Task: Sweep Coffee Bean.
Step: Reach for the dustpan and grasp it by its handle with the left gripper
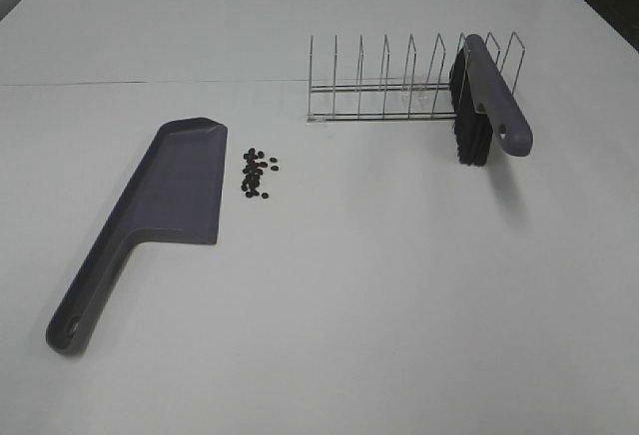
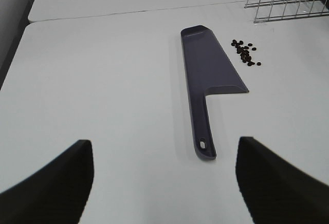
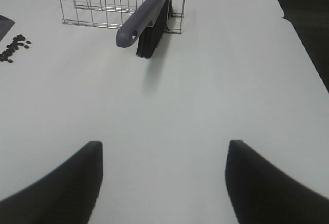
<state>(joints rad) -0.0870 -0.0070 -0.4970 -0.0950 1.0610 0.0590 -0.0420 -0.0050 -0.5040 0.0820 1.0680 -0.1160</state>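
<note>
A loose cluster of coffee beans (image 1: 257, 172) lies on the white table just right of the grey-purple dustpan (image 1: 170, 196), which lies flat with its handle toward the front left. The beans (image 2: 244, 53) and dustpan (image 2: 205, 75) also show in the left wrist view. A grey-purple brush (image 1: 486, 101) with black bristles leans in the right end of a wire rack (image 1: 399, 81); it also shows in the right wrist view (image 3: 146, 18). My left gripper (image 2: 164, 183) is open, empty, well short of the dustpan handle. My right gripper (image 3: 163, 183) is open, empty, short of the brush. Neither gripper shows in the exterior view.
The wire rack (image 3: 103, 3) stands at the back right of centre. The table's right edge (image 3: 303, 49) borders a dark floor. A seam between two tabletops (image 1: 150, 84) runs across the back.
</note>
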